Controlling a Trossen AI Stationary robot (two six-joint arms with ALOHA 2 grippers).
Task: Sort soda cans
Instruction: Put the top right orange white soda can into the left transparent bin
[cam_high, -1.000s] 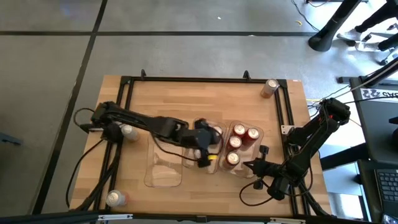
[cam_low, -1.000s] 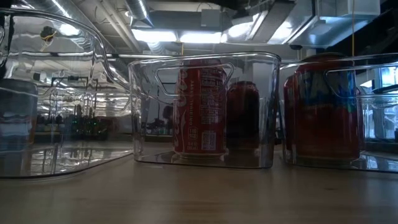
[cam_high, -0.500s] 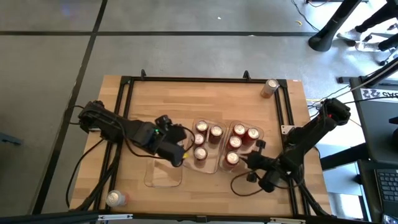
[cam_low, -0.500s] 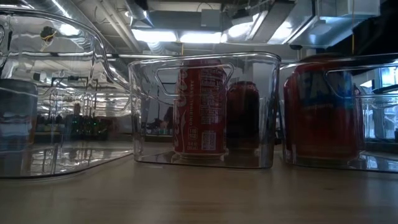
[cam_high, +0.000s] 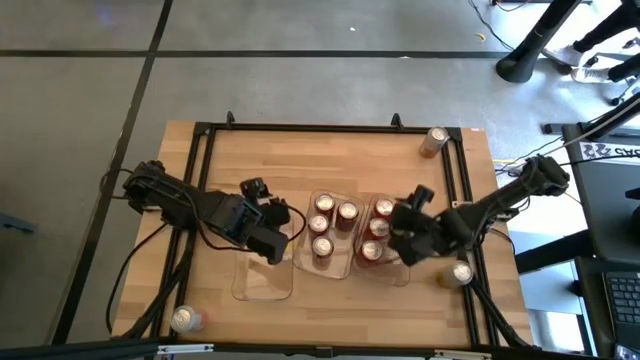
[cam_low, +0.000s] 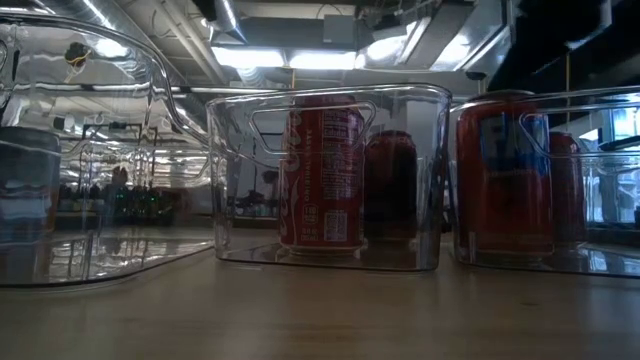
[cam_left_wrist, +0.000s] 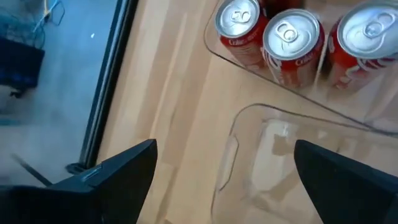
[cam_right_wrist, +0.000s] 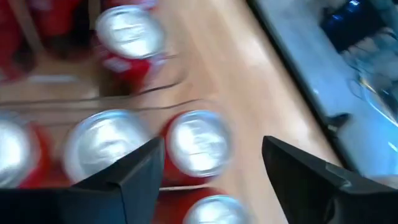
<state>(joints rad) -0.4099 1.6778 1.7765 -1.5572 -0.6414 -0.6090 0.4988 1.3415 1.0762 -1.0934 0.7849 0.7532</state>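
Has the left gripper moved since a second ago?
Yes. In the high view the left gripper has pulled back from the middle tray of red cans toward the table's left side, and now hovers open over the empty tray.

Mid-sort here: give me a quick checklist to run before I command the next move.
1. Left claw open, nothing in it: ok.
2. Right claw open, fingers above the cans in the right tray: ok. Whether it clears those cans: ok, it does.
3. Middle tray cans upright: ok, four.
4. Arms apart: ok, the middle tray lies between them.
5. All cans in trays: not ok. Loose cans sit at the far right corner, the near left corner and beside the right tray.
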